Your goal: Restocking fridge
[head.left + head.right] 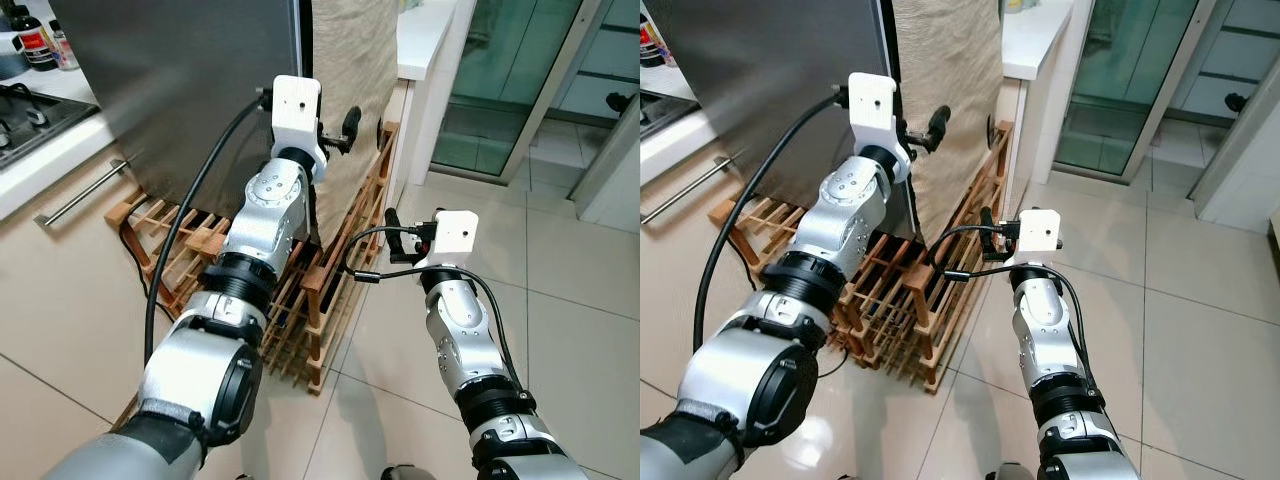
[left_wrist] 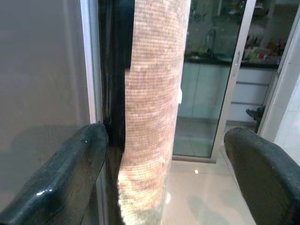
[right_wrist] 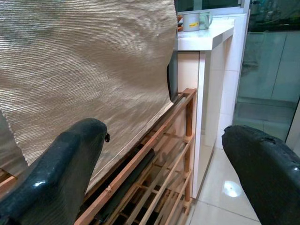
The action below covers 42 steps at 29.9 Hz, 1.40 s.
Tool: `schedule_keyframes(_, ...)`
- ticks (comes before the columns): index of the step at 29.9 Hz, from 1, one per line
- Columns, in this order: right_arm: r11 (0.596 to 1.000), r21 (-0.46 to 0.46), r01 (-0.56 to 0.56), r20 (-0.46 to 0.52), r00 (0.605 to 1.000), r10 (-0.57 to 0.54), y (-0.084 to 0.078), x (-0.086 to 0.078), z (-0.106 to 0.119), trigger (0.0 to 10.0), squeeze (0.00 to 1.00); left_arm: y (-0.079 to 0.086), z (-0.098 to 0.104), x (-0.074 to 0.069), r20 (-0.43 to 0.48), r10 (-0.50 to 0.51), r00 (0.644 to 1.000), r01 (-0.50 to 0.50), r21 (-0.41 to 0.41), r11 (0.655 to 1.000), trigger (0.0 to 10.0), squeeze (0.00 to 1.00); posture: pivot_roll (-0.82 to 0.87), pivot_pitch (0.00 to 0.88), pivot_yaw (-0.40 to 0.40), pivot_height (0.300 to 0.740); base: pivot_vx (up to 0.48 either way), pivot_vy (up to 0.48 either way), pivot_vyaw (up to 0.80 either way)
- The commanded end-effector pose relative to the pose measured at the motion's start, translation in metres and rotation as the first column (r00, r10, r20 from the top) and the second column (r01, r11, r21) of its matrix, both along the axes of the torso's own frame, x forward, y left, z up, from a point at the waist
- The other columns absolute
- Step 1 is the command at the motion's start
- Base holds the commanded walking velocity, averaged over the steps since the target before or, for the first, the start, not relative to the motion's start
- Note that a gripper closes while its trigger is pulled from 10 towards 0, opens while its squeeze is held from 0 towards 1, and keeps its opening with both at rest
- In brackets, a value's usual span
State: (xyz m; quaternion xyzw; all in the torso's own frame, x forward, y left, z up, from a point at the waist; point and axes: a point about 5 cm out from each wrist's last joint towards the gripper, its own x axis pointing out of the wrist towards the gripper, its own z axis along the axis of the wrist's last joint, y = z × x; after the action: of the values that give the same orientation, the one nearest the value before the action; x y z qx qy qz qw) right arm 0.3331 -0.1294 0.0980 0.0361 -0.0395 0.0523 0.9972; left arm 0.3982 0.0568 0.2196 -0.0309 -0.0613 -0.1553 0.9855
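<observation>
the fridge [image 1: 180, 90] door's vertical edge stands just ahead of the left pincer [image 1: 365, 127], fingers apart, with a woven cloth [image 1: 350, 60] hanging beside it. right pincer [image 1: 392, 237], also apart, sits lower and farther, near the wooden rack [image 1: 300, 310].

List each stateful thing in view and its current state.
Grey steel fridge door: shut.
Beige woven cloth: hanging beside the fridge, over the rack.
Slatted wooden rack: on the floor, under the fridge.
Left gripper: open, raised at the fridge's edge.
Right gripper: open, low, near the rack.
Glass sliding door: partly open.
</observation>
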Motion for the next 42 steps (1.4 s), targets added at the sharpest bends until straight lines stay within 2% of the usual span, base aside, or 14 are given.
schedule_keyframes(1, 1.0, 0.006, 0.007, 0.006, 1.0, -0.007, 0.0, -0.002, 0.001, 10.0, 0.0, -0.005, -0.003, 0.001, -0.02, -0.023, 1.0, 0.023, 0.005, 1.0, 10.0, 0.0, -0.17, 0.0, 0.093, 0.74, 0.0, 0.0, 0.0)
schedule_keyframes(6, 1.0, 0.012, -0.001, 0.021, 1.0, 0.001, 0.002, -0.004, 0.004, 10.0, 0.0, -0.012, -0.009, 0.001, -0.047, -0.04, 0.998, 0.041, 0.015, 0.999, 10.0, 0.0, -0.18, 0.0, 0.098, 0.74, 0.0, 0.0, 0.0)
schedule_keyframes(7, 1.0, 0.005, -0.025, 0.039, 0.999, 0.025, 0.005, -0.006, 0.009, 10.0, 0.0, -0.017, -0.014, 0.002, -0.089, -0.054, 0.995, 0.054, -0.011, 0.999, 10.0, 0.0, -0.19, 0.0, 0.107, 0.74, 0.0, 0.0, 0.0)
schedule_keyframes(11, 0.999, 0.006, -0.053, 0.05, 0.997, 0.053, 0.007, -0.009, 0.013, 10.0, 0.0, -0.026, -0.015, 0.001, -0.117, -0.091, 0.989, 0.086, -0.049, 0.995, 10.0, 0.0, -0.21, 0.0, 0.117, 0.74, 0.0, 0.0, 0.0)
schedule_keyframes(12, 0.996, 0.018, -0.086, 0.049, 0.995, 0.085, 0.009, -0.011, 0.015, 10.0, 0.0, -0.036, -0.011, -0.001, -0.11, -0.141, 0.984, 0.132, -0.086, 0.988, 10.0, 0.0, -0.22, 0.0, 0.118, 0.74, 0.0, 0.0, 0.0)
schedule_keyframes(17, 0.99, 0.042, -0.131, 0.045, 0.991, 0.129, 0.011, -0.019, 0.02, 10.0, 0.0, -0.057, -0.003, -0.005, -0.084, -0.235, 0.968, 0.224, -0.123, 0.967, 10.0, 0.0, -0.24, 0.0, 0.128, 0.74, 0.0, 0.0, 0.0)
schedule_keyframes(28, 0.985, 0.049, -0.164, 0.007, 0.986, 0.164, 0.012, -0.036, 0.018, 10.0, 0.0, -0.093, 0.011, -0.017, -0.043, -0.338, 0.94, 0.334, -0.073, 0.94, 10.0, 0.0, -0.29, 0.0, 0.151, 0.74, 0.0, 0.0, 0.0)
schedule_keyframes(30, 0.985, 0.049, -0.166, -0.007, 0.986, 0.167, 0.012, -0.041, 0.016, 10.0, 0.0, -0.106, 0.014, -0.022, -0.041, -0.379, 0.925, 0.375, -0.082, 0.923, 10.0, 0.0, -0.3, 0.0, 0.164, 0.74, 0.0, 0.0, 0.0)
schedule_keyframes(34, 0.986, 0.053, -0.16, -0.032, 0.986, 0.162, 0.01, -0.05, 0.013, 10.0, 0.0, -0.137, 0.025, -0.039, -0.013, -0.491, 0.871, 0.486, -0.121, 0.866, 10.0, 0.0, -0.32, 0.0, 0.181, 0.74, 0.0, 0.0, 0.0)
schedule_keyframes(35, 0.987, 0.062, -0.145, -0.052, 0.988, 0.149, 0.008, -0.054, 0.009, 10.0, 0.0, -0.167, 0.034, -0.058, 0.012, -0.582, 0.813, 0.576, -0.159, 0.802, 10.0, 0.0, -0.32, 0.0, 0.186, 0.74, 0.0, 0.0, 0.0)
schedule_keyframes(37, 0.989, 0.079, -0.122, -0.067, 0.99, 0.127, 0.007, -0.059, 0.007, 10.0, 0.0, -0.191, 0.04, -0.079, 0.045, -0.671, 0.74, 0.668, -0.173, 0.724, 10.0, 0.0, -0.34, 0.0, 0.197, 0.74, 0.0, 0.0, 0.0)
schedule_keyframes(38, 0.989, 0.079, -0.122, -0.067, 0.99, 0.127, 0.007, -0.059, 0.007, 10.0, 0.0, -0.191, 0.04, -0.079, 0.045, -0.671, 0.74, 0.668, -0.173, 0.724, 10.0, 0.0, -0.34, 0.0, 0.197, 0.74, 0.0, 0.0, 0.0)
schedule_keyframes(40, 0.988, 0.095, -0.124, -0.1, 0.986, 0.134, 0.008, -0.068, 0.001, 10.0, 0.0, -0.216, 0.049, -0.104, 0.089, -0.765, 0.637, 0.762, -0.218, 0.609, 10.0, 0.0, -0.36, 0.0, 0.21, 0.74, 0.0, 0.0, 0.0)
schedule_keyframes(42, 0.984, 0.076, -0.158, -0.124, 0.978, 0.167, 0.01, -0.075, -0.004, 10.0, 0.0, -0.228, 0.056, -0.119, 0.131, -0.817, 0.561, 0.817, -0.248, 0.521, 10.0, 0.0, -0.37, 0.0, 0.215, 0.74, 0.0, 0.0, 0.0)
